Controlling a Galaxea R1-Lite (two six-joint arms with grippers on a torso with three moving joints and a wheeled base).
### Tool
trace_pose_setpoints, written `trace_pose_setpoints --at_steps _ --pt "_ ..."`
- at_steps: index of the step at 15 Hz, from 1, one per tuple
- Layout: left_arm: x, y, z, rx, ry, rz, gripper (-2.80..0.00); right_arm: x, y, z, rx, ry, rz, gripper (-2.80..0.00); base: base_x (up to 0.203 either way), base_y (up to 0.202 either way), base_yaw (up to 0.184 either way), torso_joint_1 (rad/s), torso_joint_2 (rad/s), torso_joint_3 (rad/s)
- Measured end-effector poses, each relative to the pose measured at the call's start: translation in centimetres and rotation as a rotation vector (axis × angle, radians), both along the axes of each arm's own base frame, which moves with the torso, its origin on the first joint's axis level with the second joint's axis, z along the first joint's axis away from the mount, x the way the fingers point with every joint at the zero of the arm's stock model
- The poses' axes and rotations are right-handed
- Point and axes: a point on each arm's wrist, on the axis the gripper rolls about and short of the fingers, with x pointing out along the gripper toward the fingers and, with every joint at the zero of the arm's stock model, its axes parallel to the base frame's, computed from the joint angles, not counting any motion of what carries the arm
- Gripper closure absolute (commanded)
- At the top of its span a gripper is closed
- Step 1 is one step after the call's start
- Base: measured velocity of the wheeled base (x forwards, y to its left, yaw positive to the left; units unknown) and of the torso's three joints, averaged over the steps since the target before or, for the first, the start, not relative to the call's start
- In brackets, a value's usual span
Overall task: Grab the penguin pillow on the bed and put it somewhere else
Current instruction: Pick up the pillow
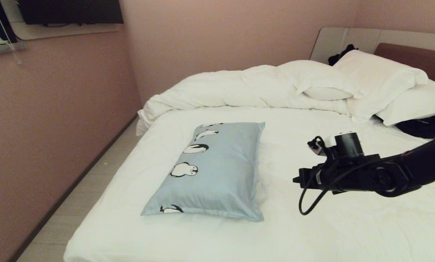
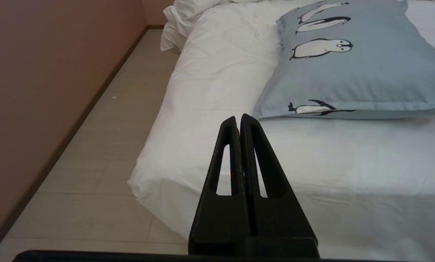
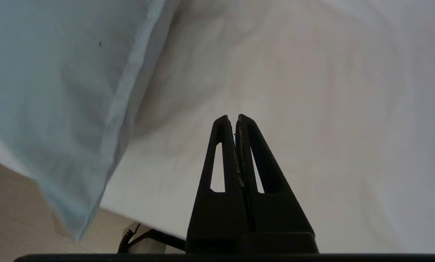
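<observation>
No legible text, label, brand, number or sign appears in any view. The pillow (image 1: 217,171) carries printed penguin figures only; no lettering on it can be read.
</observation>
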Motion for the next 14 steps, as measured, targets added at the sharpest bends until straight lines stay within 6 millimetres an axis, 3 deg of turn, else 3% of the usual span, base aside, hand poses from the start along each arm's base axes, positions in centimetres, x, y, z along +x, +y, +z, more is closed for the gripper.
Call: trace_pose_setpoints --at_steps 3,8,9,14 --pt "0.0 0.0 0.0 0.0 0.0 0.0 0.0 2.2 2.3 -1.7 -0.016 0.005 0.028 0.0 0.0 0.0 0.0 0.0 0.0 0.0" --pt "0.0 0.0 0.0 0.0 0.0 0.0 0.0 3.2 4.9 -2.7 -0.025 -0.002 0.085 0.0 0.0 0.0 0.0 0.0 0.0 0.0" --pt "0.0 0.0 0.0 0.0 0.0 0.0 0.0 3.6 5.3 -2.7 -0.026 -0.013 0.087 -2.8 0.0 0.0 0.0 0.0 0.0 0.0" --pt "0.0 0.0 0.0 0.0 0.0 0.0 0.0 3.8 8.6 -3.8 -0.065 -0.011 0.121 -2.8 0.0 0.0 0.0 0.0 0.0 0.0"
